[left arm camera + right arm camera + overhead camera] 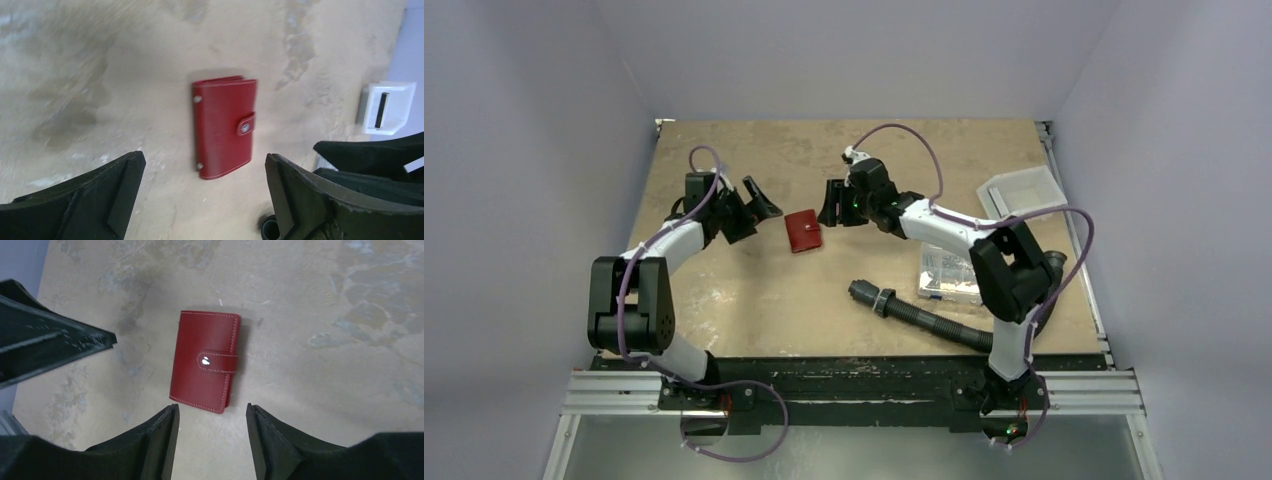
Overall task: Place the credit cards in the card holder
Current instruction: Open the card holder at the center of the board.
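- Top external view showed the card holder [803, 231] lying flat and closed on the bare counter [754, 310], between the two arms and a little toward the middle of the counter.
- Left arm [679, 240] reached in from the left, its jaws released and spread wide, holding nothing; in the left wrist view the holder's near end lay just between their tips.
- Right arm [934, 225] reached in from the right, its jaws parted only part-way and also holding nothing. The holder sat just ahead of them, centred on the gap.
- Long axis of the holder ran roughly near-to-far on the counter, slightly tilted, so each pair of jaws would close across its short side.
- Both arms were near the holder and neither touched it; which was nearer could not be told.
- Its closing tab [218, 362] was snapped shut, so my judgement was that opening it came first.
- No credit cards showed in any view.
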Action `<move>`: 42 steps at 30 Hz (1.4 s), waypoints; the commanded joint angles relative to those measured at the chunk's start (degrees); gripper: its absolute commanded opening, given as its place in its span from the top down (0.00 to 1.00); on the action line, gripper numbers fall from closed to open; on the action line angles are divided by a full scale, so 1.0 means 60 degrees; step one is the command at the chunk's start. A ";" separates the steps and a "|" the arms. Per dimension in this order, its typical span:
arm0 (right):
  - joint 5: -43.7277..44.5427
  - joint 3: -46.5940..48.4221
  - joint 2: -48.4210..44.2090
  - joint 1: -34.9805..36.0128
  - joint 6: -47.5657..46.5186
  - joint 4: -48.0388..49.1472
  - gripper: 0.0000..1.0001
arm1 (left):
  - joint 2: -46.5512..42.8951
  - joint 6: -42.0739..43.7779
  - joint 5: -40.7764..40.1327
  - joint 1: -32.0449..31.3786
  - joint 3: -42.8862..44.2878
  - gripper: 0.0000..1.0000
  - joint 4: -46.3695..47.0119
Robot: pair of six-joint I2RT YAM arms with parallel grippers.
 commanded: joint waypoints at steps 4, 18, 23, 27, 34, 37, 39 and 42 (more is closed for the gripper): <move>-0.0938 0.2115 0.1449 0.0044 -0.0100 -0.0360 0.46 | 0.0301 -0.0064 0.0892 0.0205 -0.0132 0.02 0.0133; -0.1397 0.3127 0.3014 0.0049 -0.0265 -0.0479 0.59 | 0.1857 -0.0226 0.1867 0.0231 -0.0306 0.32 0.0921; -0.1355 0.2773 0.3132 0.0050 -0.0078 0.0007 0.68 | 0.2256 -0.0603 0.2252 0.0169 -0.0470 0.32 0.1809; -0.1275 0.2398 0.3262 0.0026 0.0153 0.0261 0.84 | 0.2625 -0.0905 0.2606 0.0024 -0.0496 0.38 0.2454; -0.1603 0.1071 0.3026 -0.0239 0.0729 0.1480 0.89 | 0.2892 -0.1775 0.3485 -0.0267 -0.0657 0.51 0.4129; -0.1714 0.0936 0.3059 -0.0288 0.0752 0.1547 0.90 | 0.2623 -0.1781 0.3473 -0.0465 -0.0695 0.52 0.4467; -0.1829 0.0893 0.3050 -0.0291 0.0761 0.1638 0.90 | 0.2628 -0.1714 0.3432 -0.0560 -0.0660 0.54 0.4509; -0.1734 0.0964 0.2935 -0.0295 0.0668 0.1473 0.88 | 0.2773 -0.1423 0.3210 -0.0620 -0.0493 0.67 0.4080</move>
